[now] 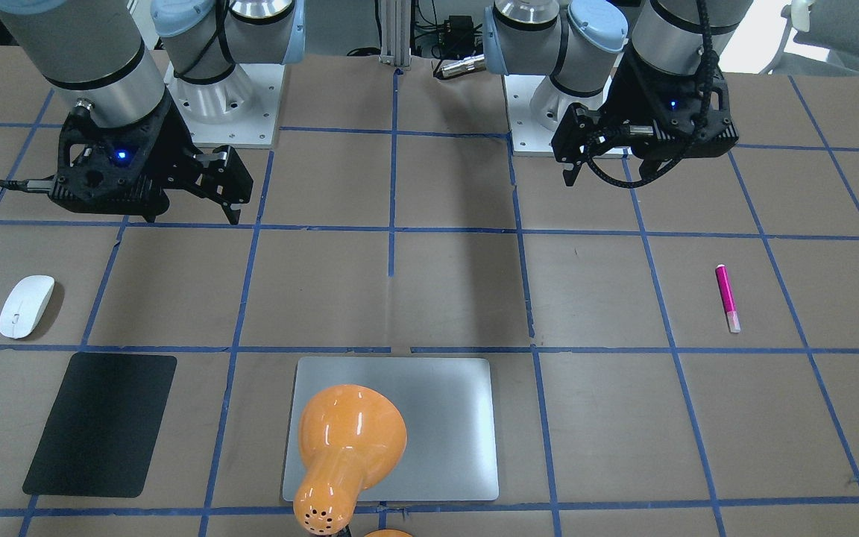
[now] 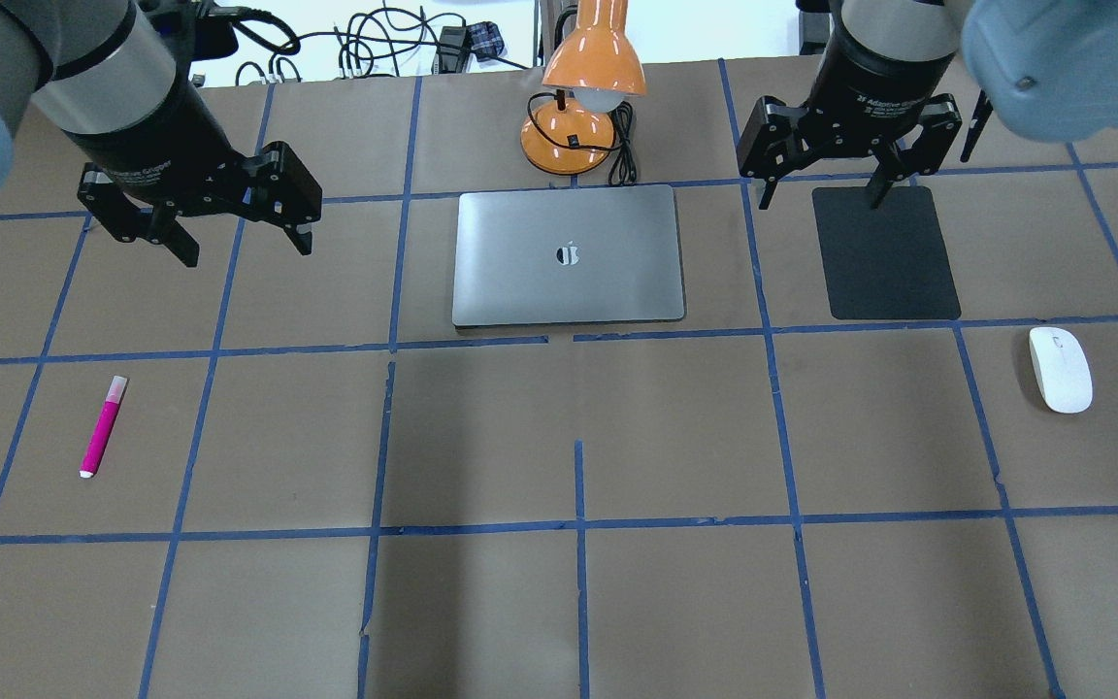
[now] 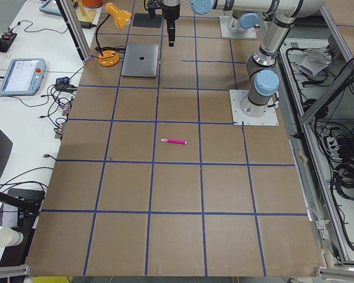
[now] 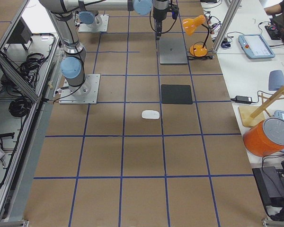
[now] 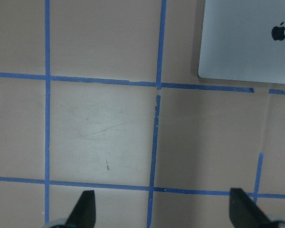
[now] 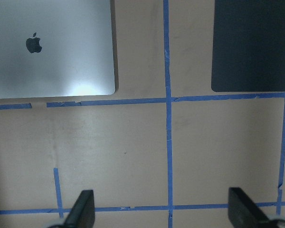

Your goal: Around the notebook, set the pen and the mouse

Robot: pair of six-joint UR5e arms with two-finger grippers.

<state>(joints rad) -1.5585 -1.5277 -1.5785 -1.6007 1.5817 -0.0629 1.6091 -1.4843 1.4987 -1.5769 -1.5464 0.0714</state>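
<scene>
The left gripper (image 2: 246,249) and right gripper (image 2: 822,203) hang open, empty. The pen (image 2: 103,427) and mouse (image 2: 1060,369) lie well apart from the notebook (image 2: 569,254) — pen probably light, pinch mid-barrel; mouse smooth, likely slippery, take its sides.

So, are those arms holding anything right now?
Nothing. Both the left tool and right tool hang open and empty; pen and mouse lie on the table.

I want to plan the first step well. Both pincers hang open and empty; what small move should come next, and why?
Probably move the left pincer over the pen and lower it. The pen lies on that arm's side, far from the notebook, and this pincer is open and empty. The mouse lies on the right pincer's side.
</scene>
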